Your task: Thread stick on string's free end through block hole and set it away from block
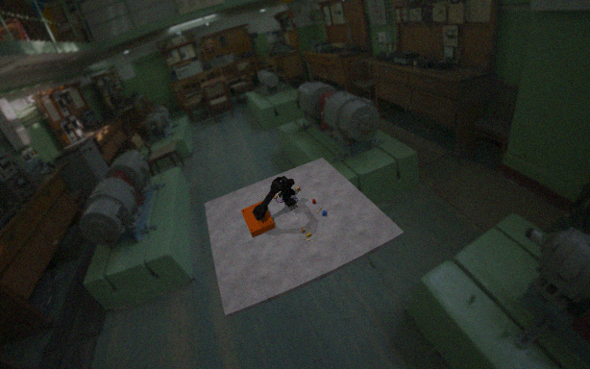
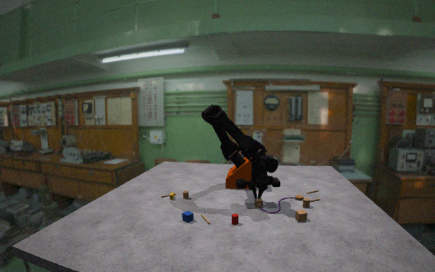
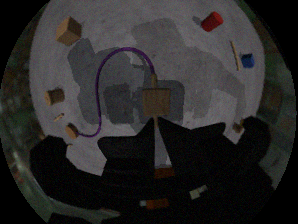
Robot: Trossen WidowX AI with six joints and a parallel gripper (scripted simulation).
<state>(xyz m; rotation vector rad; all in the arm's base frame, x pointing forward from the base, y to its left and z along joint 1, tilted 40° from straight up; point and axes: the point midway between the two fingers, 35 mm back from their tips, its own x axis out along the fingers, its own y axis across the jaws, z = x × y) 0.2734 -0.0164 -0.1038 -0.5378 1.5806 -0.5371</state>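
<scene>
The wooden block (image 2: 258,202) (image 3: 156,101) stands on the table in front of the fingers. The stick (image 3: 154,79) runs through its hole: the string end sticks out on the far side, and a short tip shows on the near side at the fingertips. My gripper (image 2: 258,197) (image 3: 155,120) is shut on that near tip, close against the block. The purple string (image 2: 279,205) (image 3: 98,85) curves on the far side from the stick to the round wooden button (image 2: 299,197) (image 3: 72,131). The stick's middle is hidden inside the block.
A wooden cube (image 2: 300,215) (image 3: 69,31), a wooden cylinder (image 2: 306,202) (image 3: 55,96), a red cylinder (image 2: 234,219) (image 3: 212,21), a blue cube (image 2: 188,217) (image 3: 248,61) and a loose stick (image 2: 205,219) (image 3: 235,55) lie around. A yellow cylinder (image 2: 172,196) is farther left in the exterior view.
</scene>
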